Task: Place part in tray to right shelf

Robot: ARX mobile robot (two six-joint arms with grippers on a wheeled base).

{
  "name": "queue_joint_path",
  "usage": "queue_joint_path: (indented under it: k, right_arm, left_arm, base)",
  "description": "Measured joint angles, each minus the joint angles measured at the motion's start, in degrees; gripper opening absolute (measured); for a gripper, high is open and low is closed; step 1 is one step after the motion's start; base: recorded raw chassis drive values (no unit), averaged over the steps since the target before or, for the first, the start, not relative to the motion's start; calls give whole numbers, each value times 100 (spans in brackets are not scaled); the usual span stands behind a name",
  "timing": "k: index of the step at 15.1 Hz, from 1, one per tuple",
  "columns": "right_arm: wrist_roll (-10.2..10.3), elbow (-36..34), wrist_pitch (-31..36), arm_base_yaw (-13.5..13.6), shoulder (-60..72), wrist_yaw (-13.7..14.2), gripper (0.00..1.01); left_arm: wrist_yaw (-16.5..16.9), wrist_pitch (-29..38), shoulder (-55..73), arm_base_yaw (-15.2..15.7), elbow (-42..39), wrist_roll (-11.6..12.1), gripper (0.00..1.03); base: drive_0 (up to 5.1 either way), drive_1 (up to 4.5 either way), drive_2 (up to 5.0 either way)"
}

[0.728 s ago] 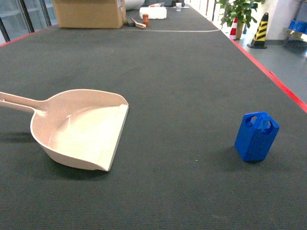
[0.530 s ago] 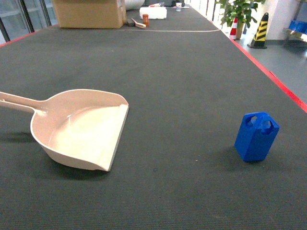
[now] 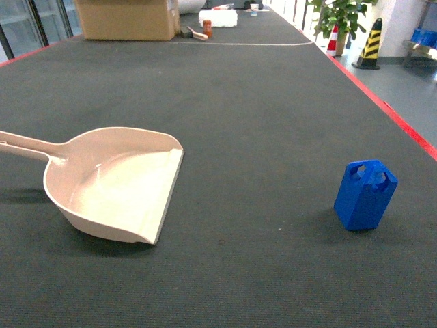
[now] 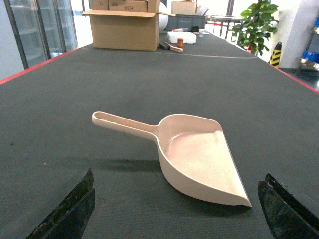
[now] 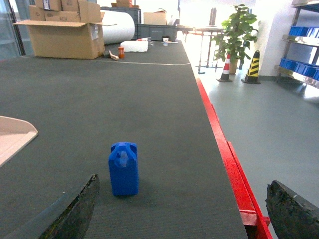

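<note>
Cream plastic marks the tray [image 3: 113,188], lying flat on the dark mat [image 3: 259,123] at the left, its handle running off toward the left edge and its flat lip facing the middle. The left gripper [image 4: 174,209] hovers short of it, both fingers spread wide with nothing between them. Well to the right, the part [image 3: 365,195] stands upright near the red edge strip [image 5: 227,149], apart from the tray. The right gripper [image 5: 182,211] is likewise wide open and empty, the part ahead and slightly left of centre. To pick it cleanly, I would shift that gripper left until the part sits centred, then close across its flat sides, low enough not to topple it.
</note>
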Motion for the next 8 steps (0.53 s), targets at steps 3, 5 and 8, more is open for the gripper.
queue_joint_path:
  k: [3,5,8]
  right_arm:
    - [0,0,0,0,0,0,98]
    - [0,0,0,0,0,-2,98]
    - [0,0,0,0,0,0,98]
  left_arm:
    - [0,0,0,0,0,0,98]
    - [0,0,0,0,0,0,98]
    - [0,0,0,0,0,0,98]
  base:
    - [0,0,0]
    - [0,0,0]
    - [0,0,0]
